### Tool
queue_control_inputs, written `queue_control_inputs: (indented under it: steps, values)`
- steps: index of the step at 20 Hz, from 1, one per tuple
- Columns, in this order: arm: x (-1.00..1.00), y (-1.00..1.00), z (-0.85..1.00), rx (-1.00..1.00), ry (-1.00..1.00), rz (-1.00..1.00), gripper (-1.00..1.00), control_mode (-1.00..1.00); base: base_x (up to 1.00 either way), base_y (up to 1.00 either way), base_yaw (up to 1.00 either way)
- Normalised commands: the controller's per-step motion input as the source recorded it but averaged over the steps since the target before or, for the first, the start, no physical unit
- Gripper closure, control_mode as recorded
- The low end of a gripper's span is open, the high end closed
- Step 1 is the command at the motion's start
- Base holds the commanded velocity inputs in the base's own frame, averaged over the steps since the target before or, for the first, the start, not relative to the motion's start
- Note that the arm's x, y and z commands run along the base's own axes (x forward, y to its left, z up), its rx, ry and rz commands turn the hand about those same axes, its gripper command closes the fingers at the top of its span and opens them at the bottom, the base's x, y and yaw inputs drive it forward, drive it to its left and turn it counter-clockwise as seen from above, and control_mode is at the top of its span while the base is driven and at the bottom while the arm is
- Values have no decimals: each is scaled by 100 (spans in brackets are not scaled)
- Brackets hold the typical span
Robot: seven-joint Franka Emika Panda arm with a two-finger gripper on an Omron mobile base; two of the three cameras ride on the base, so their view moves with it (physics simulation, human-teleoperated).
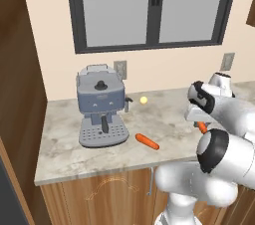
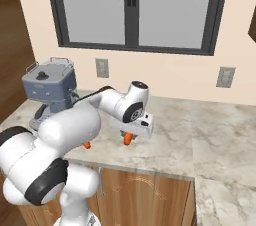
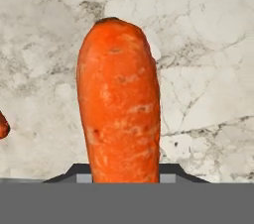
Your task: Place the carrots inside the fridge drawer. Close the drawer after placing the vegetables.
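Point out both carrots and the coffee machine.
Held carrot (image 3: 119, 104): hand view, middle of its body, between the gripper's jaws.
Loose carrot (image 1: 147, 141): left base view, middle of its length, lying on the counter.
Coffee machine (image 1: 101, 100): left base view, its front face.

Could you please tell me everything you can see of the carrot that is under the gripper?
The carrot is a short, bright orange tapered stick with a slightly rough, mottled skin and a darker tip at its far end. In the hand view it runs straight out from between the fingertips, with the gripper shut on its near end. It is low over the pale marbled counter, near the front edge; whether it touches the counter cannot be told. In the right base view a stub shows below the hand.
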Motion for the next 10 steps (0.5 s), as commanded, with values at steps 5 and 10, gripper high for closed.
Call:
queue_control_inputs:
  steps: [5,10]
  values:
    - [-60,43,86,0,-29,0,100,-100,0,0,0]
    - [-48,80,62,-4,-26,0,100,-100,0,0,0]
